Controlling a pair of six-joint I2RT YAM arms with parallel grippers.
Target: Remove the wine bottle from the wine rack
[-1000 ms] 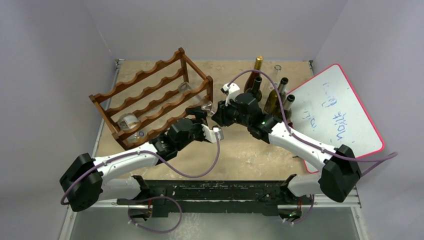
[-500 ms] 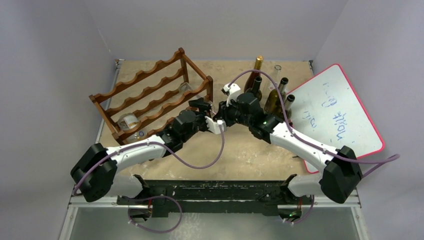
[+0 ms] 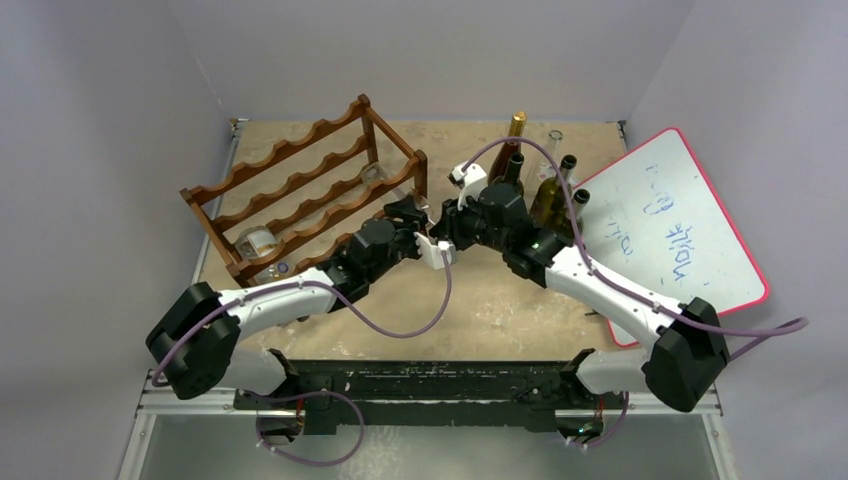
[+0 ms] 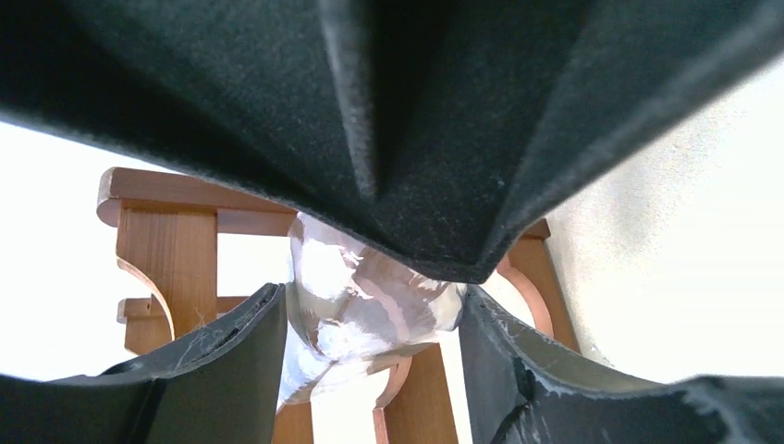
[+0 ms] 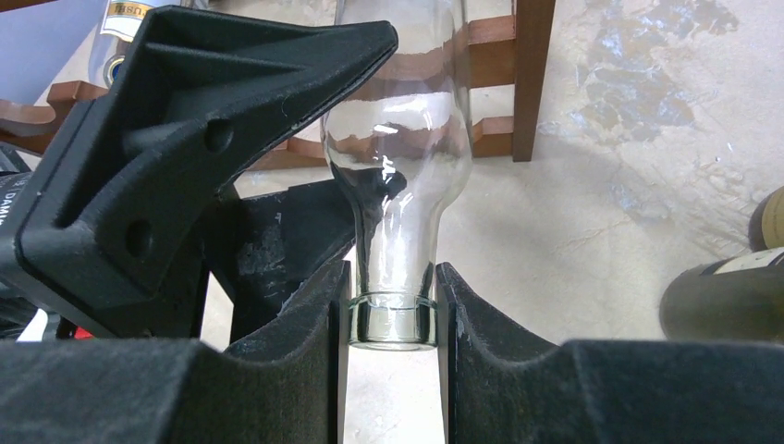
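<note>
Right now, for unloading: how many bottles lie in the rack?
2: clear bottle at rack's right end, neck in right gripper's jaws; labelled bottle near left end. More may be hidden.

Clear wine bottle [image 5: 398, 176], reddish-brown wine rack [image 5: 534, 74]

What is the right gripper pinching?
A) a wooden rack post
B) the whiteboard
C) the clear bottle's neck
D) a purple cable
C: the right wrist view shows the right gripper shut on the neck of the clear bottle, right by its lip.
</note>
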